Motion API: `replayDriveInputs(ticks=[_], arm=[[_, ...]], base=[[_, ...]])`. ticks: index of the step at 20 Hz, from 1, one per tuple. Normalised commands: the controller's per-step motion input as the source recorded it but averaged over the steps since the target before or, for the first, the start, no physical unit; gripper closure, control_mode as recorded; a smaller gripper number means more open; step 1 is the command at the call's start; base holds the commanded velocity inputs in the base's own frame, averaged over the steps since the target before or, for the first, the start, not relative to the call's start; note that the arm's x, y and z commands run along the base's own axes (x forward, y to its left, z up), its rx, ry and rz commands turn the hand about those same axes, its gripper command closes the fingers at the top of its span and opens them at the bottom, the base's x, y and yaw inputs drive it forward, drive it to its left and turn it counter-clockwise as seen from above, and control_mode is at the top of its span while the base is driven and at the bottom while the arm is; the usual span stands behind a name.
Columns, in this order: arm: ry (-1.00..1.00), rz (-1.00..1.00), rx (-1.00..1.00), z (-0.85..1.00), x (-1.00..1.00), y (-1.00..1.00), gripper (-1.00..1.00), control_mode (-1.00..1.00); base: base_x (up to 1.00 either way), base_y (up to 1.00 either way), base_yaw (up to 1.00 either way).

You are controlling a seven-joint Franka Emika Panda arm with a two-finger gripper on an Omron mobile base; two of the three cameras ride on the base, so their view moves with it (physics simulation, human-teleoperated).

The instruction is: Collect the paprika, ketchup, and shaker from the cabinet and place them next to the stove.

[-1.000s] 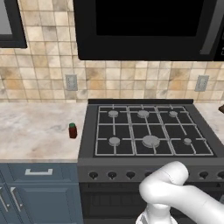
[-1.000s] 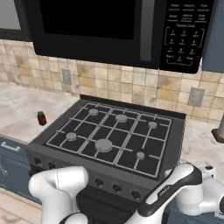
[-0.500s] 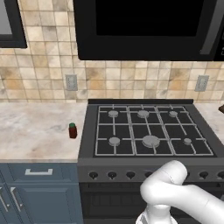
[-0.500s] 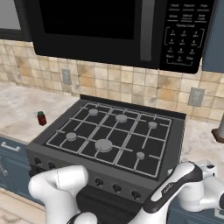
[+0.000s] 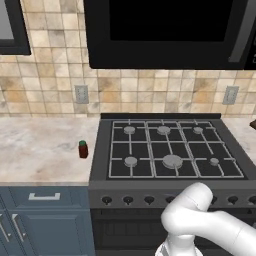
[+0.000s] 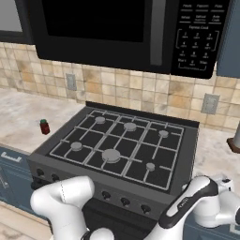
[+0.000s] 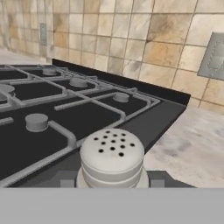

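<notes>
Closest to the hand camera stands the shaker (image 7: 112, 158) — pale grey, its rounded top dotted with holes — right between the two dark fingertips (image 7: 65, 180) of the tool (image 7: 111, 181), which sit close on either side of its body; the tool appears to be gripping it, though the actual contact is hidden at the bottom edge. Just beyond it, at about 10 o'clock, runs the stove (image 7: 87, 113), with dark grates and round burner caps, and the shaker sits over the stove's right front corner, near where black meets the pale marbled surface (image 7: 192, 144) at 2 o'clock. Farther back the beige tiled wall (image 7: 131, 39) rises, carrying an outlet plate (image 7: 215, 56) at 1 o'clock. From the left base view, the white arm (image 5: 210, 225) bends low in front of the stove — and the paprika (image 5: 83, 149), a small dark red jar with a green lid, stands upright on the surface just beside the stove's left edge, at 9 o'clock from the burners. Above the cooktop hangs a black microwave (image 6: 126, 33), its keypad at the right end.
</notes>
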Motion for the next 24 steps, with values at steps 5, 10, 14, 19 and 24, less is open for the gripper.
replayDriveInputs(ticks=[5, 10, 14, 19, 24], arm=[[0.00, 0.00, 0.00, -0.18, 0.10, -0.01, -1.00, -1.00], [0.00, 0.00, 0.00, -0.15, 0.03, -0.09, -1.00, -1.00], [0.00, 0.00, 0.00, -0.03, 0.00, -0.04, -1.00, -1.00], [0.00, 0.00, 0.00, 0.20, -0.02, 0.00, -1.00, -1.00], [0.00, 0.00, -0.02, 0.58, -0.16, 0.02, -1.00, -1.00]], base=[[0.00, 0.00, 0.00], [0.00, 0.00, 0.00], [0.00, 0.00, 0.00], [0.00, 0.00, 0.00], [0.00, 0.00, 0.00]])
